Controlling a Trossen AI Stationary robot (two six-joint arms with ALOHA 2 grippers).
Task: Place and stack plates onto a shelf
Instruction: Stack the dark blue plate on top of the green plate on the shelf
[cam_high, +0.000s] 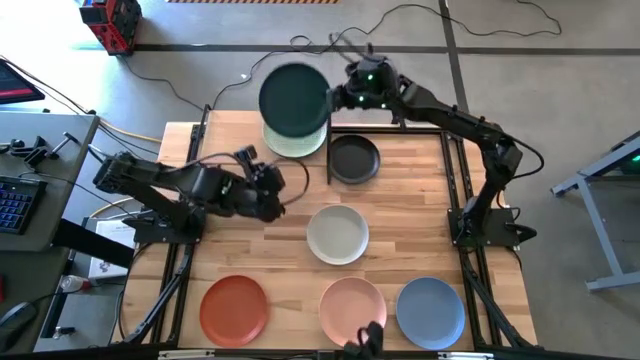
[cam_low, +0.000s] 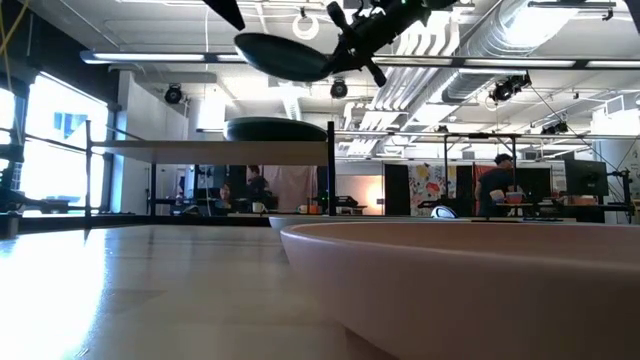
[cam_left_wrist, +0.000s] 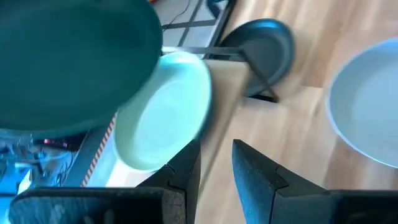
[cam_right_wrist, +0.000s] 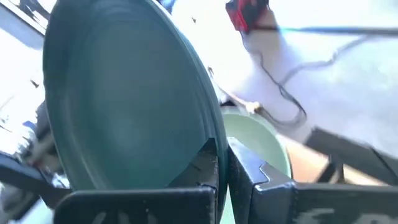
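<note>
A dark teal plate (cam_high: 293, 98) hangs in the air over the far left of the table, with my right gripper (cam_high: 335, 98) shut on it. Directly below it a pale green plate (cam_high: 297, 143) rests bottom-down on the shelf (cam_low: 200, 150). A charcoal plate (cam_high: 354, 158) lies on the table just right of the shelf's upright. My left gripper (cam_high: 272, 180) hovers open near the shelf's front with nothing between its fingers (cam_left_wrist: 186, 168). Off-white (cam_high: 337, 233), terracotta (cam_high: 233, 308), pink (cam_high: 352, 305) and blue (cam_high: 430, 310) plates lie on the table. My right gripper pinches the dark teal plate's rim (cam_right_wrist: 205, 124) on the side toward the table's right, one finger (cam_right_wrist: 208, 165) on the hollow upper face and the other (cam_right_wrist: 249, 168) beneath. The fingers come from the right, slanting slightly down. The plate (cam_low: 285, 55) is lifted clear above the pale green plate, tilted.
The shelf's thin black uprights (cam_high: 330, 160) stand beside the charcoal plate. The pink plate (cam_low: 460, 280) fills the near part of the low view. Cables and a red device (cam_high: 112, 22) lie on the floor beyond the table. People stand in the room behind.
</note>
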